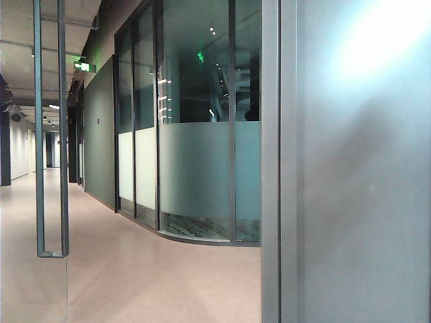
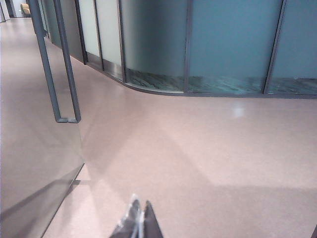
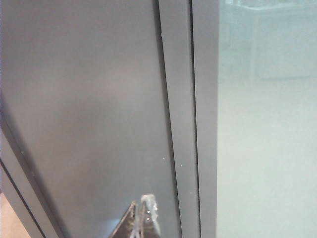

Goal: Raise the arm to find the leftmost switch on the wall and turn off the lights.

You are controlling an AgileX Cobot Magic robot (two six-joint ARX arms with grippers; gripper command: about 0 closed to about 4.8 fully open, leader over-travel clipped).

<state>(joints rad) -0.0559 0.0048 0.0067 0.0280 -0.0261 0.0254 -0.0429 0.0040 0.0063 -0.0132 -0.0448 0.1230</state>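
Judging from the lit corridor and the absence of any switch in all three views, the task is assessed as barely begun: the lights remain on, no switch has been located, and the raising of the arm is not yet evidenced.

The wall [image 1: 363,202] is recorded as the largest item, filling the exterior view from the 12 to the 6 o'clock line outward to 3 o'clock. It is a smooth, matte blue-grey panel, plain and unmarked, with a bright glare patch toward 1 o'clock and a soft dark shadow across its middle. A grey metal upright [image 1: 278,161] is fixed along its edge. No switch plate is seen on the panel.

The curved frosted-glass partition [image 1: 195,175] is noted at centre, and the pinkish floor [image 2: 198,158] toward 6 o'clock. A grey door handle [image 1: 52,134] is noted at 9 o'clock.

The right gripper [image 3: 141,220] is held close against the wall [image 3: 84,109], just beside the upright [image 3: 190,119]; its fingertips appear pressed together with nothing between them. The left gripper [image 2: 138,223] is directed at bare floor, well apart from the wall, its fingertips likewise drawn together and empty.

The arms themselves are not discernible in the exterior view.
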